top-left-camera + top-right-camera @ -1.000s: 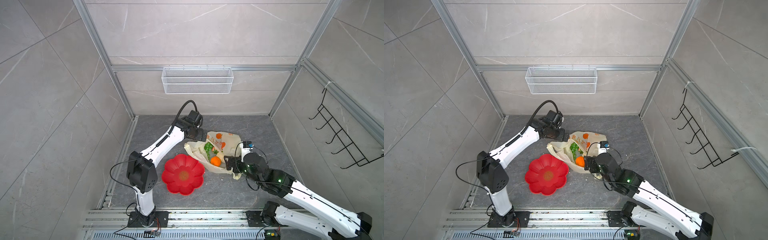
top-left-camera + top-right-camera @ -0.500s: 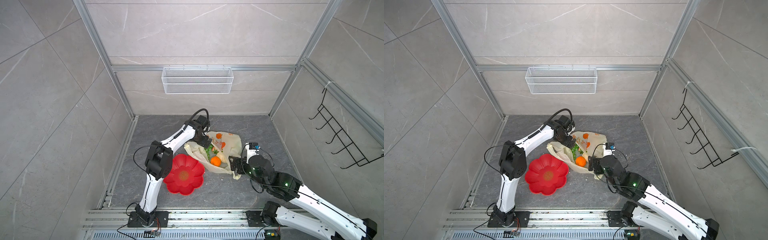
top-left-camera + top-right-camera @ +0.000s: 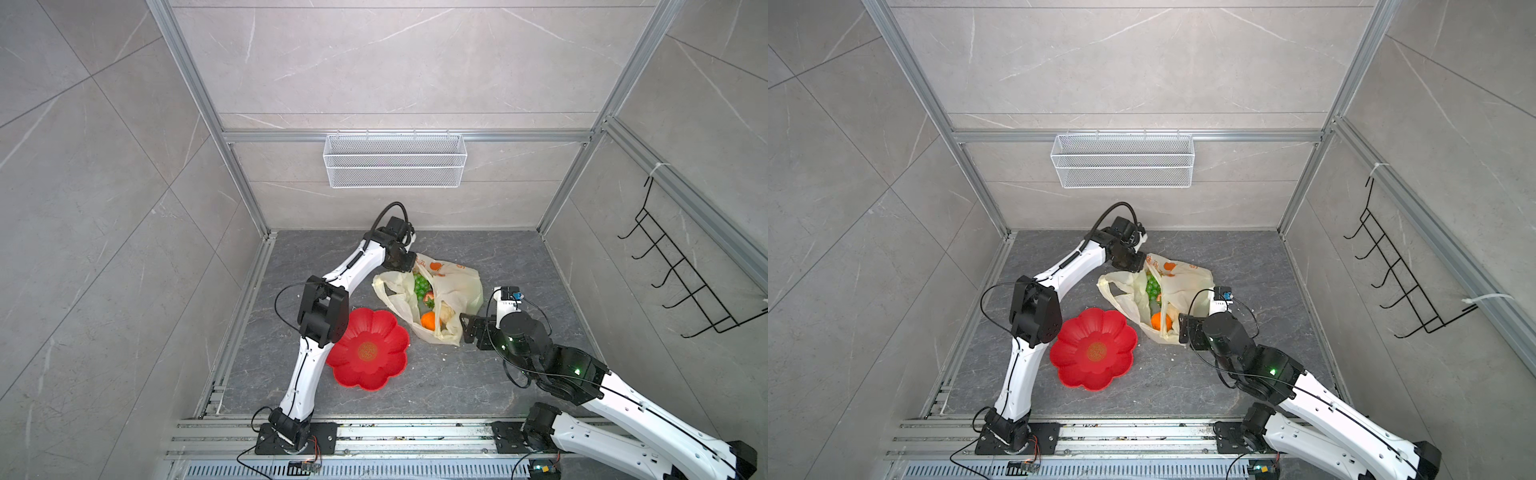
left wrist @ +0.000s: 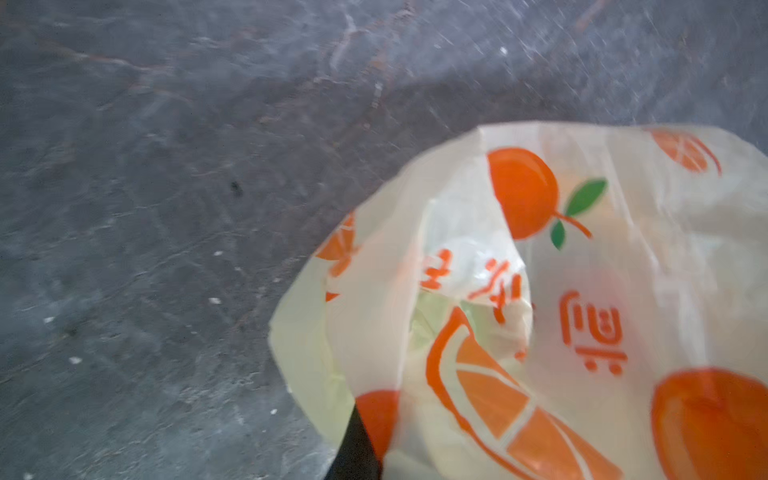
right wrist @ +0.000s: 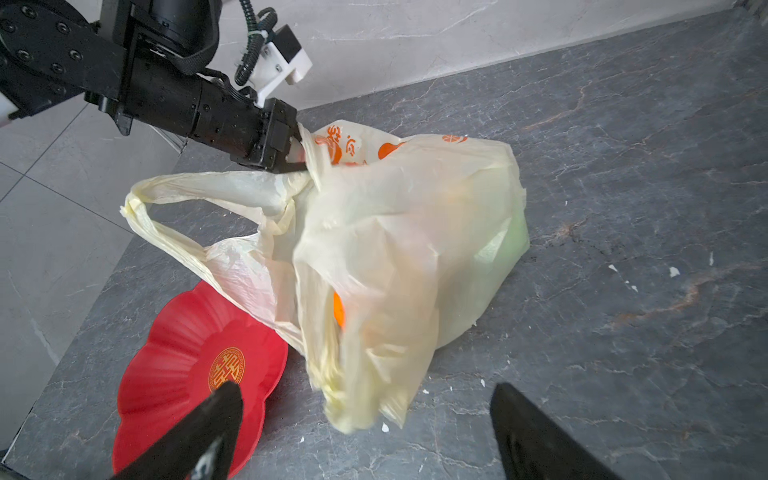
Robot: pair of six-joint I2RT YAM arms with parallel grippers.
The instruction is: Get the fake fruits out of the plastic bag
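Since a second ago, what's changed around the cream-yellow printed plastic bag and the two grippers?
The left gripper moved onto the far rim of the cream-yellow plastic bag and closed on it. The right gripper stayed open at the bag's near end. The fake fruits remain inside; the red flower-shaped plate hasn't moved.

Left claw [image 3: 410,266] grips plastic bag [image 3: 455,279] — fake fruits [image 3: 422,286] inside.
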